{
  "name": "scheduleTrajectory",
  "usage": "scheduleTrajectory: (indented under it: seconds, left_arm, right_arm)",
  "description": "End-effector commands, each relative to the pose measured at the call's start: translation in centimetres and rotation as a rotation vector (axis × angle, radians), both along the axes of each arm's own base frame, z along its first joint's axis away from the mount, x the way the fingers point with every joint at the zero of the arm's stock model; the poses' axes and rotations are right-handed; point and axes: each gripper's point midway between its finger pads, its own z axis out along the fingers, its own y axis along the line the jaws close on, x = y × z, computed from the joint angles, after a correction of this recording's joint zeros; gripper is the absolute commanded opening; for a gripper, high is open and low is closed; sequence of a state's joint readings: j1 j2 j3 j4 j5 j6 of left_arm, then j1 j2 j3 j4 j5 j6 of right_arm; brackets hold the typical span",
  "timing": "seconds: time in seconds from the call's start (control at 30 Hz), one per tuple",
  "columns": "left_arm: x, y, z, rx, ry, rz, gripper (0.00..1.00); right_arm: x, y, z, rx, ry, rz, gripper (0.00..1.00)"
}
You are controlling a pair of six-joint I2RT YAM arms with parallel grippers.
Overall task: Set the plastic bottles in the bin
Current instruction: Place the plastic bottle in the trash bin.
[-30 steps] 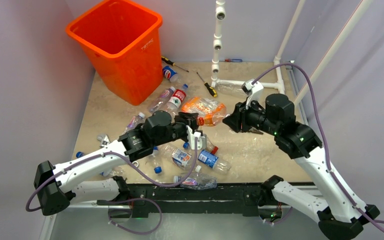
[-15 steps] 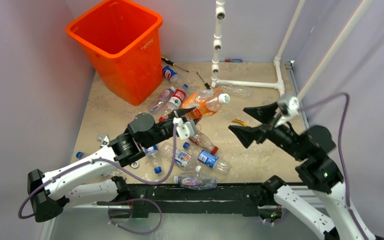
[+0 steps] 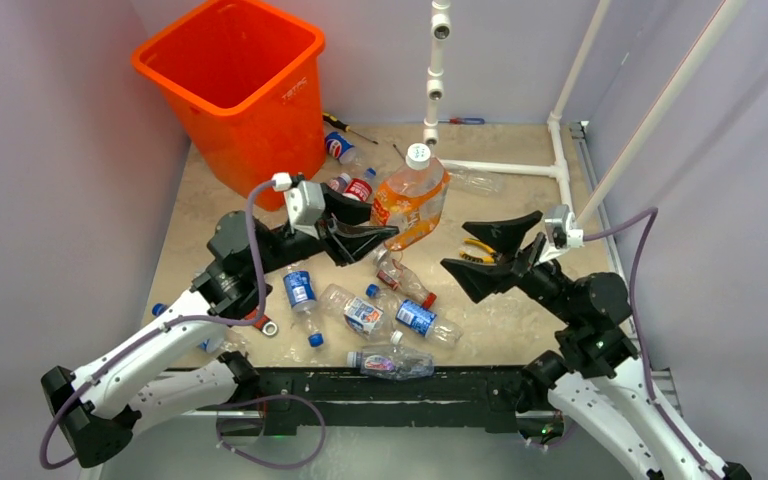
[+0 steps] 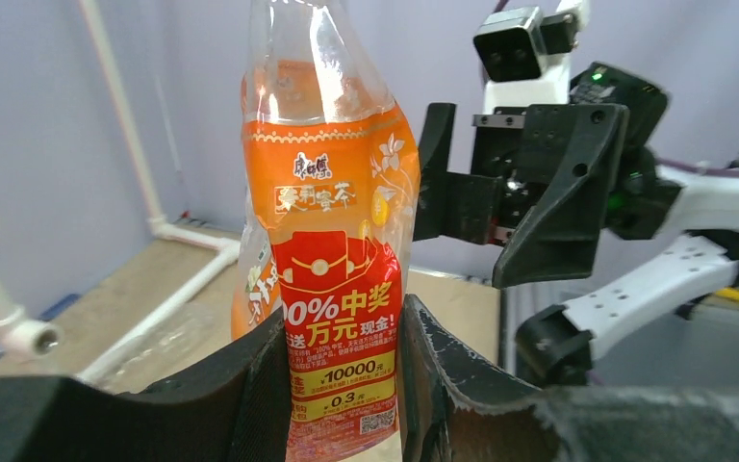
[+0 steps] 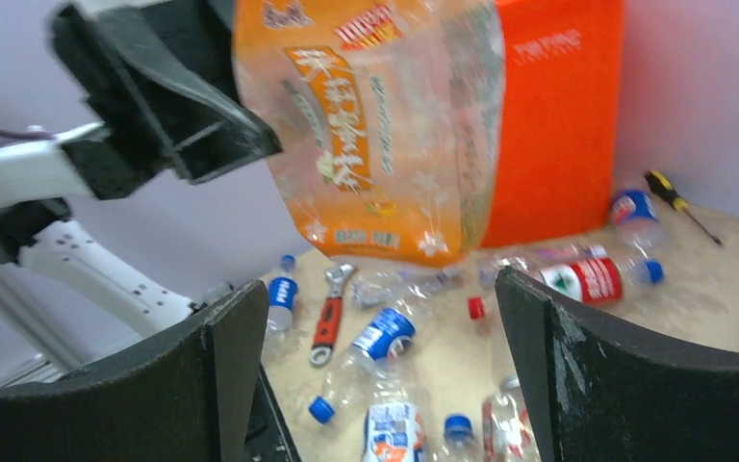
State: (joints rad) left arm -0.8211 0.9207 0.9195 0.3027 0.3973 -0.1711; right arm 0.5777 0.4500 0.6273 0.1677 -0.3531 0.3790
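Observation:
A large orange-labelled plastic bottle (image 3: 410,200) with a white cap hangs in the air, upright, right of the orange bin (image 3: 160,72). My left gripper (image 3: 375,232) is shut on its lower end; in the left wrist view both pads press the label (image 4: 342,289). My right gripper (image 3: 457,245) stands open to the right of the bottle, apart from it, with nothing between its fingers (image 5: 241,337). Several small bottles lie on the table: a Pepsi one (image 3: 300,290), two blue-labelled ones (image 3: 415,318), a red-labelled one (image 3: 358,188).
A white pipe frame (image 3: 433,90) stands at the back, with a clear bottle (image 3: 475,180) by its foot. Screwdrivers (image 3: 345,125) lie right of the bin. Yellow pliers (image 3: 478,248) lie under my right gripper. A red-handled wrench (image 3: 258,322) lies by my left arm.
My right gripper opened, let go of the orange bottle and drew back to the right. My left arm lifted the bottle upright.

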Motion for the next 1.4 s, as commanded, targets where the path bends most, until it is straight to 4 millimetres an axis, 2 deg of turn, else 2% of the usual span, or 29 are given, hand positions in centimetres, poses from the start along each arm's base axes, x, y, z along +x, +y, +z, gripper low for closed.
scheduleTrajectory:
  seconds: [0.0, 0.17, 0.27, 0.43, 0.63, 0.73, 1.0, 1.23, 1.37]
  left_arm:
    - [-4.9, 0.6, 4.1, -0.101, 0.030, -0.277, 0.00]
    - [-6.6, 0.1, 4.1, -0.091, 0.043, -0.422, 0.00]
    - [-7.5, 0.2, 4.4, -0.116, 0.045, -0.496, 0.00]
    - [-7.8, 0.1, 4.2, -0.112, 0.055, -0.535, 0.00]
    - [-6.9, 0.5, 3.8, -0.075, 0.039, -0.466, 0.00]
    - [-7.4, 0.7, 4.1, -0.080, 0.033, -0.482, 0.00]
    - [-7.9, 0.6, 4.8, -0.142, 0.046, -0.547, 0.00]
    - [-7.8, 0.2, 4.4, -0.161, 0.082, -0.584, 0.00]
    - [-7.2, -0.1, 3.8, -0.156, 0.103, -0.569, 0.00]
  right_arm:
    - [-3.2, 1.1, 4.6, 0.095, -0.170, 0.173, 0.92]
    - [-5.0, 2.5, 4.9, 0.113, -0.214, 0.327, 0.93]
    - [-4.6, 3.0, 4.9, 0.105, -0.206, 0.342, 0.92]
    - [-3.7, 2.7, 5.8, 0.141, -0.213, 0.289, 0.91]
    - [-2.5, 1.1, 6.7, 0.150, -0.237, 0.146, 0.92]
    - [-2.4, 1.5, 6.4, 0.127, -0.234, 0.163, 0.92]
    - [-3.6, 4.4, 5.6, 0.113, -0.227, 0.394, 0.80]
    - [-4.8, 4.6, 5.6, 0.176, -0.238, 0.477, 0.63]
    - [-5.6, 4.5, 5.4, 0.189, -0.243, 0.519, 0.49]
